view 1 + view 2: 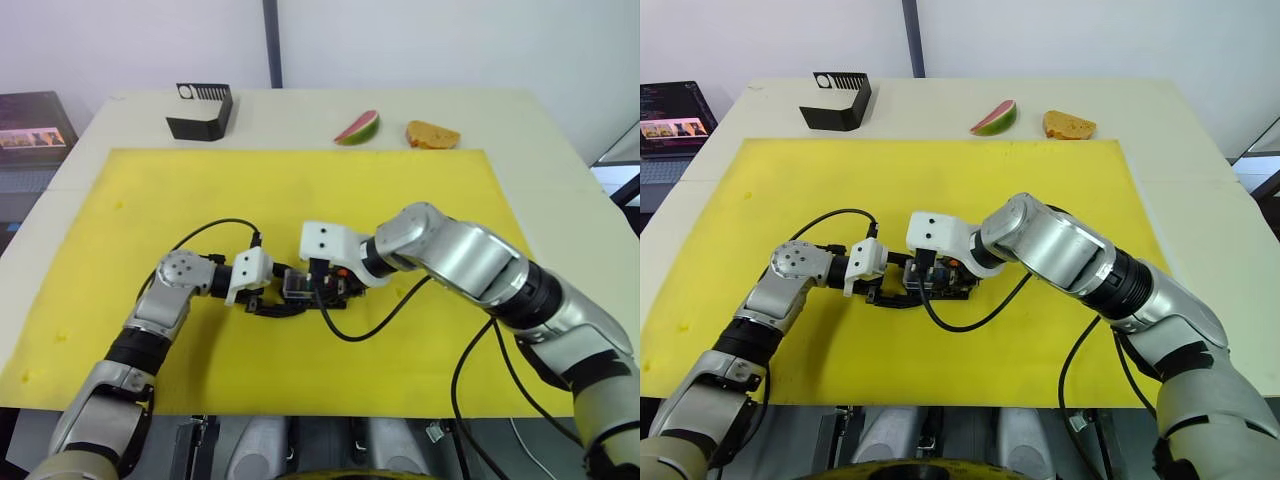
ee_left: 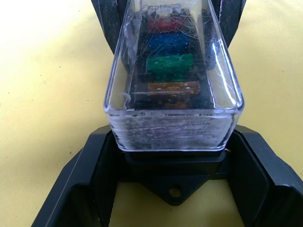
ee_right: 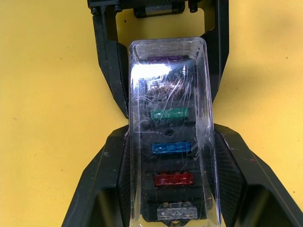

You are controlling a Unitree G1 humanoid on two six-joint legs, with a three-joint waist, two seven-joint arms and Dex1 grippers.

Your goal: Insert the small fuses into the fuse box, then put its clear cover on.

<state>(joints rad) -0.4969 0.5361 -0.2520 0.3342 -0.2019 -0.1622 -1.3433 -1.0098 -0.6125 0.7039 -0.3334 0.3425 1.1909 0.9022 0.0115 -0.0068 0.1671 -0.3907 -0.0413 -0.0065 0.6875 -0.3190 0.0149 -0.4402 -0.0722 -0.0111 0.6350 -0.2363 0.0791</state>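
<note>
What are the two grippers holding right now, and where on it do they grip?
The left grips the fuse box and the right grips its clear cover. The left gripper clamps one end of the box and the right gripper the opposite end of the cover, fingers against the long sides.

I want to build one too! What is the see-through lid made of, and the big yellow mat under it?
The clear cover looks like hard transparent plastic: glossy, with fine scratches, and the coloured fuses show through it. The yellow mat looks soft and matte, perhaps foam or rubber; it gives no shine, though I cannot be sure.
</note>
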